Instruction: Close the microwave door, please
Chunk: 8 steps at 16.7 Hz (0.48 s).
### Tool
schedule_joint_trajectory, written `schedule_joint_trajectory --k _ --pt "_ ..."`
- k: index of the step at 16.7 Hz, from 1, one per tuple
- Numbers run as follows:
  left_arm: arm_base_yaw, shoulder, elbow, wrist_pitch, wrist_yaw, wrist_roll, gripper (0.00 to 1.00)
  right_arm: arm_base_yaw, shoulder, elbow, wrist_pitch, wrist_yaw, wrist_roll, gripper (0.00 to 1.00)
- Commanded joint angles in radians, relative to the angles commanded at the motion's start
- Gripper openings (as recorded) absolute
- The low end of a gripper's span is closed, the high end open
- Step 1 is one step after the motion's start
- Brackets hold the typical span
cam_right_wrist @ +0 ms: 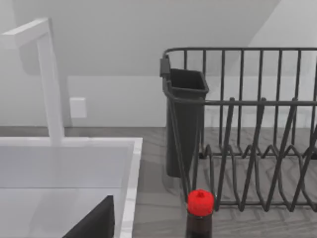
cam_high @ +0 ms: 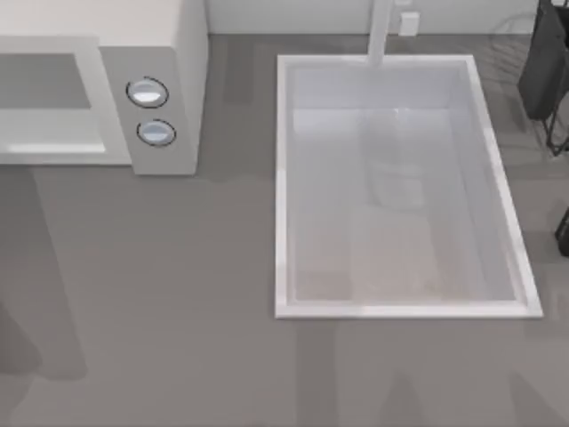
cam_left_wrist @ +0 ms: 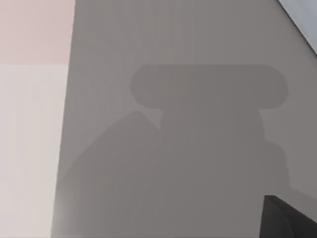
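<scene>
The microwave (cam_high: pixel 169 53) stands at the table's back left, an off-white box with two round silver-blue knobs (cam_high: pixel 148 92) on its side panel. The microwave's open front, a white frame around a pale grey cavity, lies to the left of the knobs, and the door is swung open, out of the top view. A dark corner of my left gripper (cam_left_wrist: pixel 290 220) hangs over bare grey table, where it casts a broad shadow. A dark edge of my right gripper (cam_right_wrist: pixel 96 223) sits over the sink's rim.
A large white sink basin (cam_high: pixel 283 178) with a white faucet (cam_high: pixel 380 31) fills the middle and right. A dark wire dish rack (cam_right_wrist: pixel 257 148) with a cutlery cup (cam_right_wrist: pixel 184 124) stands at the far right, and a red-capped bottle (cam_right_wrist: pixel 200 210) stands before it.
</scene>
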Motion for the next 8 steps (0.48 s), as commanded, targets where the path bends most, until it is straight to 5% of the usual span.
schedule_joint_trajectory --k 8 --pt "-0.027 -0.042 -0.047 0.024 -0.016 -0.035 0.00 0.000 0.000 0.000 0.000 0.000 0.000 1.00"
